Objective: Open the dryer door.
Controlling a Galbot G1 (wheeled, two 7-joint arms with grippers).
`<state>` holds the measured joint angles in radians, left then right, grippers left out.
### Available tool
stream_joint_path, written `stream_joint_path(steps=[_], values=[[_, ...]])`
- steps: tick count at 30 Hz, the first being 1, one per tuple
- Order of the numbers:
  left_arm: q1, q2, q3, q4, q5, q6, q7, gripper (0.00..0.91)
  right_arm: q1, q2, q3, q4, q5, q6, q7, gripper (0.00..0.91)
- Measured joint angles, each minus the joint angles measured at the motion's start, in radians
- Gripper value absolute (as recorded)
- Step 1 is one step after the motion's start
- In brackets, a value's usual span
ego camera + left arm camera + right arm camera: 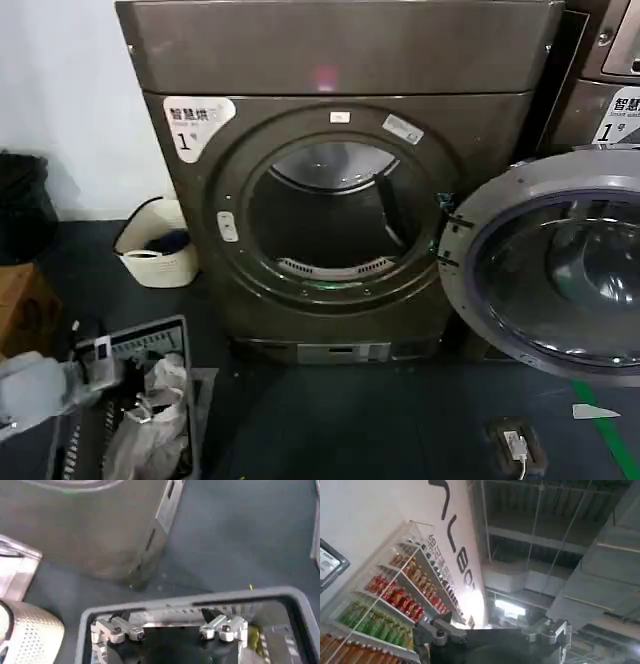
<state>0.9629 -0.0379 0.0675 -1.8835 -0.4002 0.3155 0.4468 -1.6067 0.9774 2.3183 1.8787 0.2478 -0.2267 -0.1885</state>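
Note:
The dryer [340, 60], bronze-grey with a white "1" label, faces me, and its round drum mouth [330, 215] is uncovered and dark inside. The dryer door [560, 275] stands swung wide to the right on its hinges, grey inner face and tinted glass towards me. My left gripper [171, 637] hangs open and empty low at the left, over a grey tray's rim [200, 597], with the dryer's base [100, 530] beyond it. My right gripper [495, 640] is open with nothing in it, pointing up at a ceiling and a drinks shelf, away from the door.
A cream laundry basket [155, 250] stands left of the dryer. The grey tray [140, 335] with crumpled plastic and a cardboard box [20, 310] crowd the lower left. A second machine [610, 80] stands behind the open door. A small device [515, 445] and green tape [610, 435] lie on the dark floor.

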Motion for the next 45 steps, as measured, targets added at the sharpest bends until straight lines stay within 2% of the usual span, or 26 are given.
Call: stream_joint_path(steps=[5, 15, 32, 45], values=[[-0.013, 0.027, 0.000, 0.037, 0.034, -0.003, 0.037, 0.907, 0.001, -0.003, -0.001, -0.001, 0.000, 0.000, 0.000, 0.907], [-0.007, 0.080, 0.025, 0.092, 0.069, -0.068, 0.064, 0.907, 0.003, -0.007, -0.002, -0.003, 0.000, 0.001, 0.000, 0.907], [-0.013, 0.111, 0.127, 0.147, 0.090, -0.069, 0.070, 0.907, 0.008, -0.012, 0.003, -0.008, -0.002, 0.001, 0.000, 0.907], [-0.015, 0.122, 0.140, 0.151, 0.089, -0.032, 0.069, 0.907, 0.010, -0.013, 0.003, -0.015, -0.004, 0.006, 0.000, 0.907]])
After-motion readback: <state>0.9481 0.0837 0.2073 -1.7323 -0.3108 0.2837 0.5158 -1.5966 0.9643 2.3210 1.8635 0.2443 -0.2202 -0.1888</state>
